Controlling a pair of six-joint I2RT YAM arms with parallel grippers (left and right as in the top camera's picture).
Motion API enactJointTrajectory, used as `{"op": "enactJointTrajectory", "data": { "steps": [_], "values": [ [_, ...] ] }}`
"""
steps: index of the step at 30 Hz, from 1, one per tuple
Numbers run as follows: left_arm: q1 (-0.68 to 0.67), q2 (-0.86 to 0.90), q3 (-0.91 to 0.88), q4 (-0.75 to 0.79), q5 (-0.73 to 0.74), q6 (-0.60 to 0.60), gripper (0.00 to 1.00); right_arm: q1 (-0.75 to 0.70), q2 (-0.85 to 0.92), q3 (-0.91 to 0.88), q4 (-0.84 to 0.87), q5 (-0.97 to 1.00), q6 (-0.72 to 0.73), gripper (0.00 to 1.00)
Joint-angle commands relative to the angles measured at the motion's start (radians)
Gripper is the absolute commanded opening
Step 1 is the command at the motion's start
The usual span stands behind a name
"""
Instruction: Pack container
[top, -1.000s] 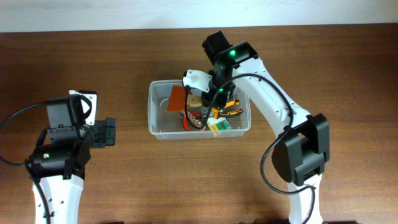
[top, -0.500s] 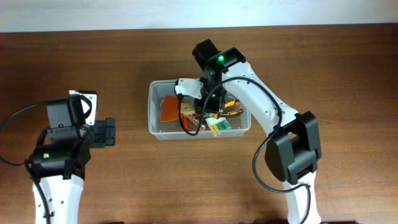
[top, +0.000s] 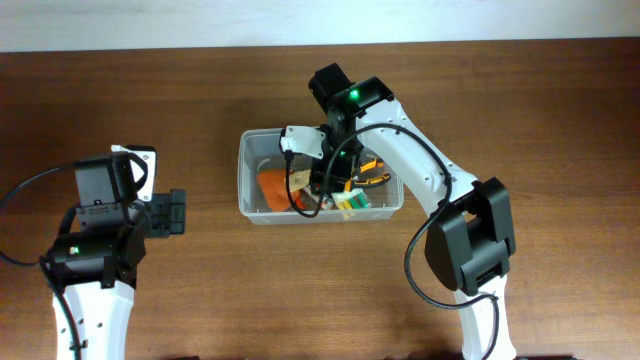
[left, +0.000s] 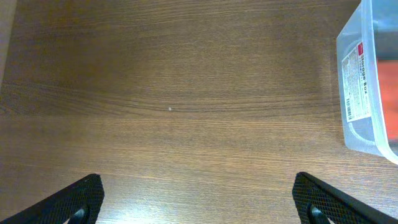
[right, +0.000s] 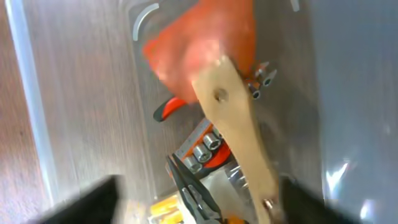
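Note:
The container (top: 243, 175), a clear plastic bin, stands mid-table with several hand tools in it. My right gripper (top: 318, 170) hangs over its middle, open, fingers spread wide in the right wrist view (right: 196, 202). Between and beyond them lies an orange-bladed scraper (right: 199, 43) with a pale wooden handle (right: 239, 130), free of the fingers. From overhead its orange blade (top: 273, 184) rests on the bin's left floor. My left gripper (top: 178, 213) stays left of the bin, open over bare wood (left: 199, 202), with the container's end wall (left: 360, 74) at the right edge.
Inside the bin are dark pliers (right: 193, 186), a red holder of metal sockets (right: 208, 146), orange-handled pliers (top: 372, 172) and a yellow-green item (top: 350, 200). The bin's front wall (right: 28, 93) runs beside my right fingers. Brown table surrounds the bin.
My right arm carried the scraper leftward over the bin, then its jaws opened. The scraper has dropped onto the bin's left floor. The left arm has not moved.

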Motion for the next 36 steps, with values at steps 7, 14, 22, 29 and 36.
{"op": "enactJointTrajectory", "data": {
  "steps": [7, 14, 22, 29, 36],
  "values": [
    [0.005, 0.003, 0.017, -0.001, 0.011, -0.012, 0.99, 0.003, -0.01, 0.097, -0.059, 0.018, 0.008, 0.99],
    [0.005, 0.003, 0.017, -0.002, 0.011, -0.012, 0.99, -0.014, -0.047, 0.419, -0.082, 0.352, 0.255, 0.99],
    [0.005, 0.003, 0.017, -0.016, 0.011, -0.012, 0.99, -0.106, -0.066, 0.77, -0.177, 0.605, 0.593, 0.99],
    [0.005, 0.003, 0.017, -0.016, 0.011, -0.012, 0.99, -0.155, -0.068, 0.8, -0.345, 0.612, 0.604, 0.99],
    [0.005, 0.003, 0.017, -0.016, 0.011, -0.012, 0.99, -0.321, -0.068, 0.8, -0.41, 0.621, 0.805, 0.99]
  ]
}}
